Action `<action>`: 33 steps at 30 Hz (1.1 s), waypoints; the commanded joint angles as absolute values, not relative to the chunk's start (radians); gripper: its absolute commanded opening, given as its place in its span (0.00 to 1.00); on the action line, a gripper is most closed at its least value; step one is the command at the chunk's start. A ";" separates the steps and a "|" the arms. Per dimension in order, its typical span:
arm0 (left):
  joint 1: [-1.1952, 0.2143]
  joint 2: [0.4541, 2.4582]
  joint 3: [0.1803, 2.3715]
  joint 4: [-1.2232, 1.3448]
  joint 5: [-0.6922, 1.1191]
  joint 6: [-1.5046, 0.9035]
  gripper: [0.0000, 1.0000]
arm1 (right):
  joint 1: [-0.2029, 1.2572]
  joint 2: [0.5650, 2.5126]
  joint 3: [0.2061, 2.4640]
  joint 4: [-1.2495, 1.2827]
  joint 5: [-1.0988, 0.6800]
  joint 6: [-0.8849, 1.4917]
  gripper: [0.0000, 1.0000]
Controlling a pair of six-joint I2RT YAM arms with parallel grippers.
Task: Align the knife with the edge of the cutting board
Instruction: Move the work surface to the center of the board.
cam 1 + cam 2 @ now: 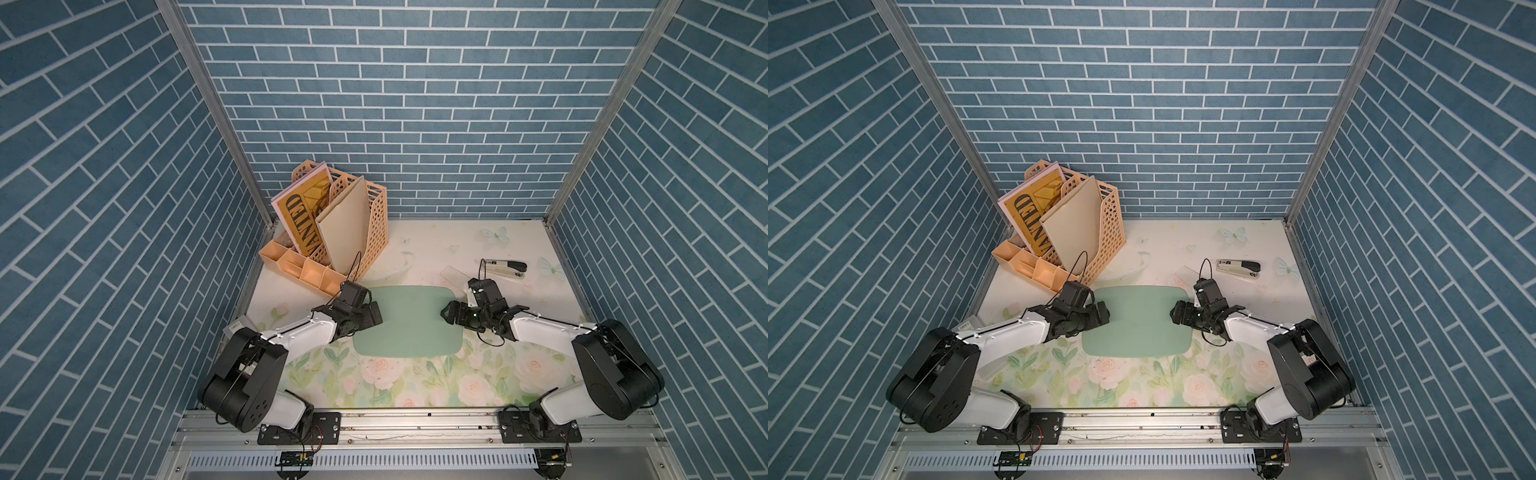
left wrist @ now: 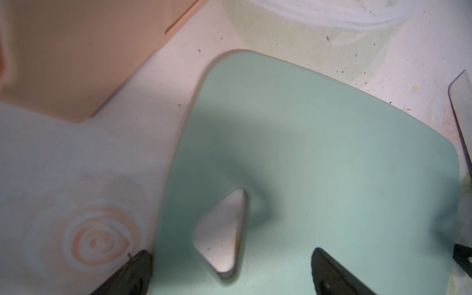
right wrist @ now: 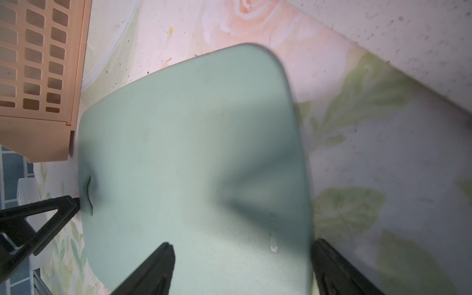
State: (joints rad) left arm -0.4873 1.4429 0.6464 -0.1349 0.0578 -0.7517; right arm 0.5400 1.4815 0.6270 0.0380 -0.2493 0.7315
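Note:
The mint-green cutting board (image 1: 407,328) (image 1: 1138,332) lies flat mid-table in both top views. Its triangular handle hole (image 2: 222,235) is at its left short edge. The knife (image 1: 454,274) (image 1: 1185,273) lies slanted on the table just beyond the board's far right corner. Only its pale blade shows, partly hidden behind the right wrist, and a sliver of blade (image 2: 459,107) appears in the left wrist view. My left gripper (image 1: 376,313) (image 2: 231,258) hovers open over the hole end. My right gripper (image 1: 444,313) (image 3: 244,247) hovers open over the board's opposite short edge. Neither holds anything.
A peach desk organiser (image 1: 332,232) with a "WANTED" booklet and a folder stands at the back left, close to the board's far left corner. A black-and-silver stapler (image 1: 505,268) lies at the back right beyond the knife. Blue brick walls enclose three sides.

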 commanded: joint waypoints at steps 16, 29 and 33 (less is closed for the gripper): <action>-0.489 1.413 0.574 -0.078 0.162 -0.777 1.00 | 0.552 1.440 0.556 0.034 -0.324 0.772 0.87; -0.535 1.401 0.546 -0.043 0.183 -0.806 1.00 | 0.552 1.427 0.541 0.037 -0.319 0.773 0.87; -0.580 1.391 0.546 -0.041 0.166 -0.824 1.00 | 0.552 1.406 0.516 0.043 -0.325 0.777 0.87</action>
State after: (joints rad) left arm -0.5224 1.3930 0.5705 -0.0410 0.0486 -0.7780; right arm 0.5377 1.4143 0.5514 0.0731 -0.2539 0.7357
